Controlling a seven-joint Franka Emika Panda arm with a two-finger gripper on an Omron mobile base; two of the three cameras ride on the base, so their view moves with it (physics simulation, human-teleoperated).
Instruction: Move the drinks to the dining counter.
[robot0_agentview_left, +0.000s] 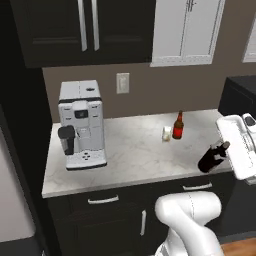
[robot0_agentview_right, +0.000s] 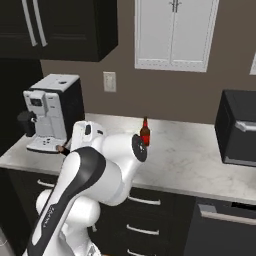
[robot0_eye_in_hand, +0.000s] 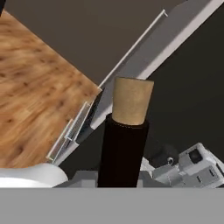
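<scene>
The marbled table (robot0_agentview_left: 135, 150) filled the middle of the left base view, with a white coffee machine (robot0_agentview_left: 81, 125) at its left. No writing on the machine could be read. Right of centre, near the back of the table, the red bottle (robot0_agentview_left: 178, 125) stood upright, and the small whitish glass (robot0_agentview_left: 167, 133) stood just beside it on its left; I could not tell if anything was in the glass.

At the right edge of that frame the dark wine bottle (robot0_agentview_left: 212, 157) hung tilted over the front edge of the table, its neck up against the white hand. In the hand view the same bottle rose from the bottom centre, a black neck with a tan cork-coloured top. The claw (robot0_eye_in_hand: 120, 183) was closed around that neck, though its fingertips were hidden. Its label could not be seen.

In the right base view the red bottle (robot0_agentview_right: 145, 133) showed just above the arm.
</scene>
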